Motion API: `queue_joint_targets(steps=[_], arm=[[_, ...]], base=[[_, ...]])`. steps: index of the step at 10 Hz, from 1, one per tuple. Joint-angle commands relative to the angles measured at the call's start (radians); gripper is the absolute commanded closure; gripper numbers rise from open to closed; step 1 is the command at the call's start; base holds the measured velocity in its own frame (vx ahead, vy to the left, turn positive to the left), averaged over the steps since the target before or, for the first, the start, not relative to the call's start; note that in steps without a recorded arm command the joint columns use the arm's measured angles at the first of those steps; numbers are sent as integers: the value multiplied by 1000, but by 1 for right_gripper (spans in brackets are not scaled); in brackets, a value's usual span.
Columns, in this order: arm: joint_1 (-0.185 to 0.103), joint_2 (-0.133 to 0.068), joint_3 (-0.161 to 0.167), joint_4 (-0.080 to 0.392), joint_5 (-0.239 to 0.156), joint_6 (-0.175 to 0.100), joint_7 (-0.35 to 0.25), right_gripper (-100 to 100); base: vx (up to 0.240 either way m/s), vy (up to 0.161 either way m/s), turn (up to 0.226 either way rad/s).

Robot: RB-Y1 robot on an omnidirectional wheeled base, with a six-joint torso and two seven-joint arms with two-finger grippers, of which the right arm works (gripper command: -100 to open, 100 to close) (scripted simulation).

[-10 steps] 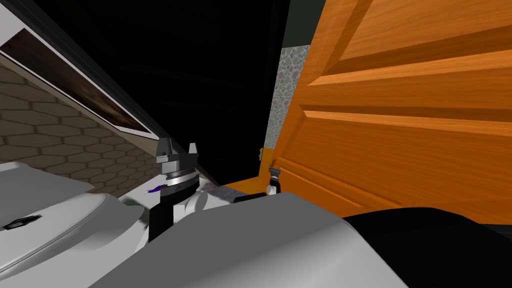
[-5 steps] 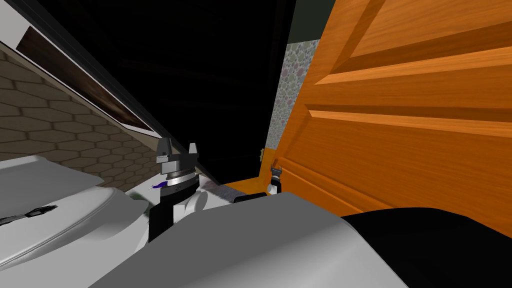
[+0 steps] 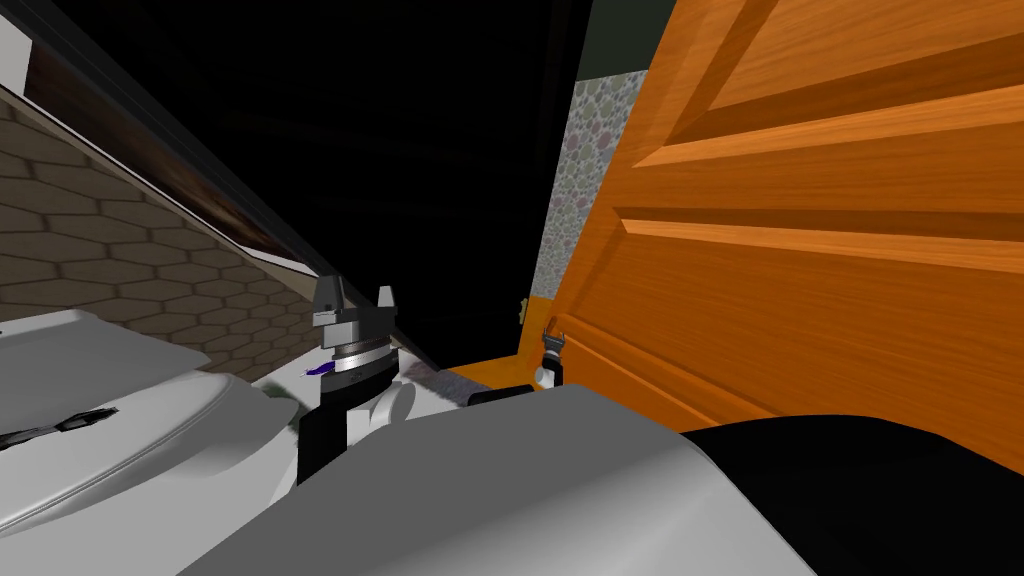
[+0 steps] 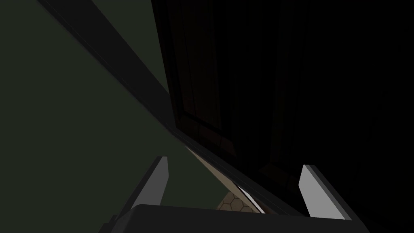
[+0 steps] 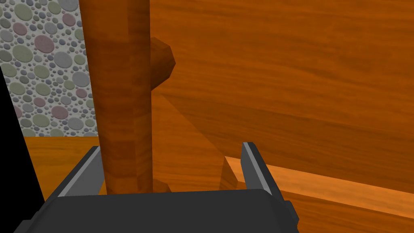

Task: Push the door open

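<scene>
The right pincer (image 5: 172,145) is released, its two blades spread wide. The right wrist view shows what the head view does not: the handle bar of the orange wooden door (image 5: 303,81) stands upright between the blades, right against one and well apart from the other. One rounded wooden mount joins that bar to the door face, farther out from the pincer. On the far side of the bar is a pebble-patterned wall (image 5: 44,60).

In the head view the right pincer (image 3: 549,338) is tiny at centre frame, at the lower corner of the one door (image 3: 820,250), which covers the right half of the frame. A strip of pebble wall (image 3: 590,170) runs beside it, then a black area (image 3: 420,150).

The left pincer (image 3: 356,293), left of centre in the head view, is raised and apart from the door. In its wrist view the left pincer (image 4: 234,162) is also released, both blades apart.
</scene>
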Motion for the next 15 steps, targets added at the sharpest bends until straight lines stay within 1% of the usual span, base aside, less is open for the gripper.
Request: queue_joint_targets(steps=[1,6,10,11,14,15], arm=[[18,-29,-39,-2,-19,-17,13,100],[18,-29,-39,-2,-19,-17,13,100],[18,-29,-39,-2,-19,-17,13,100],[-24,-6,-43,27,-7,-20,4,100],[-34,-9,-76,38,-4,-31,6,100],[-34,-9,-76,38,-4,-31,6,100]], base=[[7,-27,86],[8,-9,18],[-1,1,-19],[24,9,162],[21,-24,77],[15,-18,8]])
